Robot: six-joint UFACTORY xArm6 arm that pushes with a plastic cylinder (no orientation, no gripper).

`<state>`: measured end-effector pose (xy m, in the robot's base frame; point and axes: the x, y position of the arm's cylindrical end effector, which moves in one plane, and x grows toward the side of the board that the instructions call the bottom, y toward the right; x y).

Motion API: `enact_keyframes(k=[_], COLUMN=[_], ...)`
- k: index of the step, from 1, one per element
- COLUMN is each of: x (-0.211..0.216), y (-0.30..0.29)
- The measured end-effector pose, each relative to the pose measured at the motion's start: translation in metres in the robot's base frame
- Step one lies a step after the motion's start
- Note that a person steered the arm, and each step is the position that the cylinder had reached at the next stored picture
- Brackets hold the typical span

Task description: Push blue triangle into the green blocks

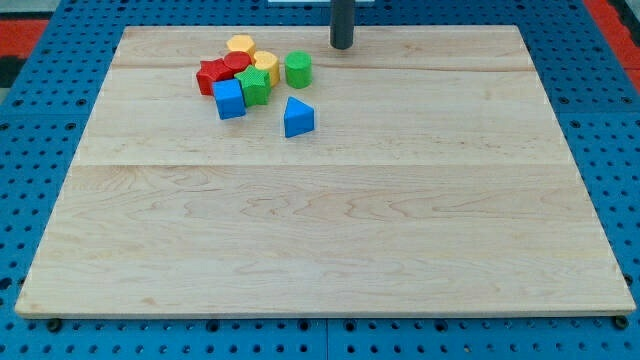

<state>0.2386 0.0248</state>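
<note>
The blue triangle (297, 117) lies alone on the wooden board, just below and right of a cluster of blocks. A green cylinder (298, 69) stands above it. A second green block (256, 87), star-like in shape, sits to its upper left, touching a blue cube (229, 99). My tip (342, 45) is near the view's top, above and right of the green cylinder and well above the blue triangle, touching no block.
The cluster at the view's upper left also holds two yellow blocks (240, 46) (266, 66) and two red blocks (212, 75) (236, 64). The wooden board (320, 230) lies on a blue perforated table (30, 120).
</note>
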Motion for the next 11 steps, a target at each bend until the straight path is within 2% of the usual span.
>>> enact_keyframes(k=[1, 2, 3, 4, 5, 6, 7, 8, 11], x=[0.033, 0.038, 0.037, 0.081, 0.135, 0.154, 0.153, 0.15, 0.129], y=[-0.031, -0.057, -0.018, 0.048, 0.03, -0.031, -0.067, -0.077, -0.065])
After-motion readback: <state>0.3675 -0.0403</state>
